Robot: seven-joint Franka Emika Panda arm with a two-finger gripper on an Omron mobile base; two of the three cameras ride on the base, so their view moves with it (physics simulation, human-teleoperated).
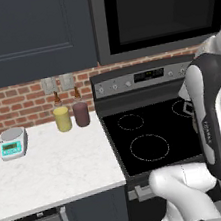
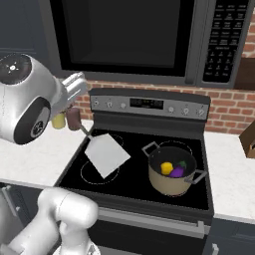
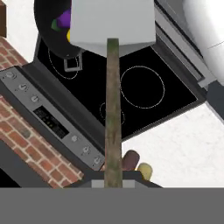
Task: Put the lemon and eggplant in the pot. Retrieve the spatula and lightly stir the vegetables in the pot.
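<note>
Tool (image 2: pixel 79 124) clenched on the spatula (image 2: pixel 106 154), blade held flat above the stove (image 2: pixel 139 189) left of the pot (image 2: pixel 172 174); lemon (image 2: pixel 167 168) and eggplant (image 2: pixel 177 172) sit inside, ready for stirring.

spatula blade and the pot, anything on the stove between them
Nothing: in the right base view only bare black cooktop lies between the spatula blade, held above the left burners, and the pot holding the lemon and eggplant.

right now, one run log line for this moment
gripper: shut on grey flat-bladed spatula | spatula: held above stovetop, outside tan pot | in pot: yellow lemon, purple eggplant
</note>
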